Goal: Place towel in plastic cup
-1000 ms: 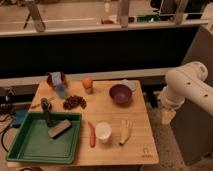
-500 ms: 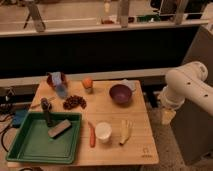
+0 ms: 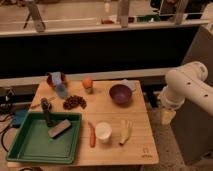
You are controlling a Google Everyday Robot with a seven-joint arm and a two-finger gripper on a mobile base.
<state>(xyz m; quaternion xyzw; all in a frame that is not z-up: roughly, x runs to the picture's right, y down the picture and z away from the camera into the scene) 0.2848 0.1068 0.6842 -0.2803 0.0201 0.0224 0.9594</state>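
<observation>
A pale blue crumpled cloth [image 3: 129, 84], seemingly the towel, lies at the back of the wooden table [image 3: 140, 145], just behind a purple bowl [image 3: 120, 94]. A bluish plastic cup [image 3: 61, 90] stands at the far left, with a pale blue shape [image 3: 56, 78] at its top that I cannot identify. A white cup [image 3: 103, 132] stands upright near the front middle. My white arm [image 3: 187, 87] is off the table's right side. My gripper [image 3: 167, 116] hangs beside the table's right edge, apart from every object.
A green tray [image 3: 30, 150] at the front left holds a brush [image 3: 47, 111] and a sponge block [image 3: 59, 128]. A carrot [image 3: 92, 135], a pale yellow item [image 3: 125, 132], dark grapes [image 3: 74, 102] and an orange [image 3: 88, 83] lie on the table. A dark counter runs behind.
</observation>
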